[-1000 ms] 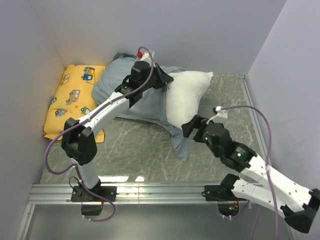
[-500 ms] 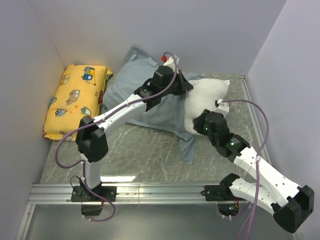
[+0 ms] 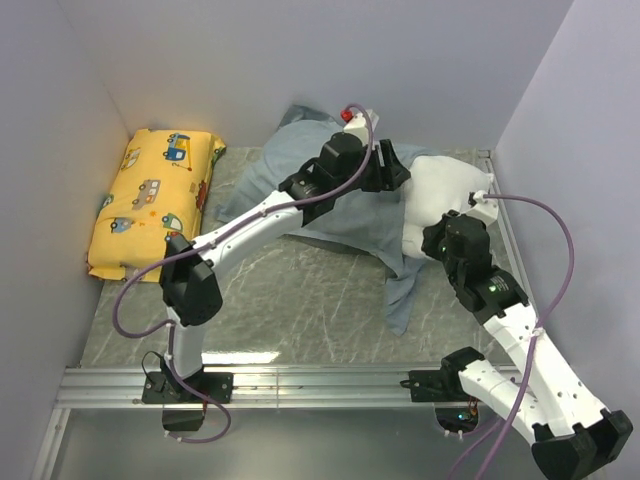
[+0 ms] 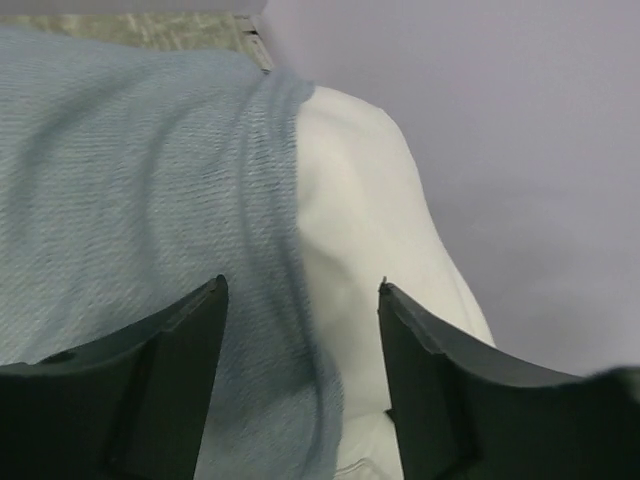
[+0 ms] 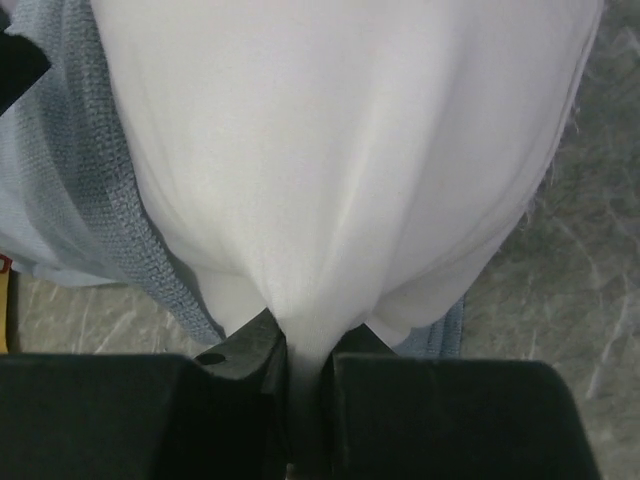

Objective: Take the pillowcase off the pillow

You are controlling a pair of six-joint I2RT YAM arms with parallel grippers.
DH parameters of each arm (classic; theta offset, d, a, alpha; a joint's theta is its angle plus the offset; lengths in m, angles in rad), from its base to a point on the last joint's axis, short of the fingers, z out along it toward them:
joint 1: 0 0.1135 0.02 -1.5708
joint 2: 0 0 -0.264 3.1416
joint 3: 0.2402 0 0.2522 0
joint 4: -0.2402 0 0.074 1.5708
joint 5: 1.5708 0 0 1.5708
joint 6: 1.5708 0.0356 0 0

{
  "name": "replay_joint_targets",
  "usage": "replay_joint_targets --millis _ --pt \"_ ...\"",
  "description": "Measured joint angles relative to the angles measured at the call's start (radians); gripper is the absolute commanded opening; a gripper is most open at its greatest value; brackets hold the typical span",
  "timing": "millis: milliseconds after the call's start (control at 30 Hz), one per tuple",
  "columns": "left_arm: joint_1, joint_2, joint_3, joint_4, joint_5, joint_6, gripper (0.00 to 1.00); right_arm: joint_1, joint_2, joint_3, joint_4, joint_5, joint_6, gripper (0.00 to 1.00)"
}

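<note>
Plump white fabric pillow (image 3: 442, 185), far right, half sheathed in soft blue-grey woven pillowcase (image 3: 345, 232), is pinched by the right gripper (image 5: 300, 345) as anchor (presumably for stripping), left gripper (image 4: 300, 290) held parted above the hem.

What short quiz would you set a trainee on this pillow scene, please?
1. True or false: the right gripper is pinching a fold of the white pillow.
2. Pick one: above the edge of the pillowcase, the left gripper is A) open, holding nothing; B) shut on the cloth; C) out of view.
3. In a few words: against which side wall does the yellow car-print pillow lie?

Key: 1 true; 2 A; 3 the left wall.
</note>
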Motion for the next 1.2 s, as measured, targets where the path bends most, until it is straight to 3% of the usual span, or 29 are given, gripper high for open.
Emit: replay_joint_targets --millis 300,500,600,733,933,1100,1200 --pt "0.065 -0.315 -0.338 0.024 -0.175 0.063 0.71 -0.035 0.02 0.066 -0.032 -0.048 -0.045 0.0" --pt "0.321 -0.493 -0.655 0.131 -0.155 -0.042 0.75 -0.04 0.024 0.106 -0.055 -0.089 -0.063 0.0" --pt "0.407 -0.478 -0.749 0.173 -0.12 -0.093 0.76 -0.041 0.027 0.122 -0.06 -0.102 -0.071 0.0" --pt "0.444 -0.412 -0.789 0.258 -0.037 -0.148 0.76 -0.041 0.031 0.129 -0.062 -0.111 -0.079 0.0" --pt "0.488 -0.307 -0.79 0.383 0.044 -0.224 0.65 -0.042 0.032 0.139 -0.077 -0.116 -0.085 0.0" --pt "0.508 -0.287 -0.79 0.391 0.052 -0.257 0.55 -0.042 0.033 0.158 -0.091 -0.121 -0.088 0.0" --pt "0.509 -0.287 -0.789 0.385 0.043 -0.26 0.63 -0.042 0.033 0.162 -0.094 -0.122 -0.089 0.0"
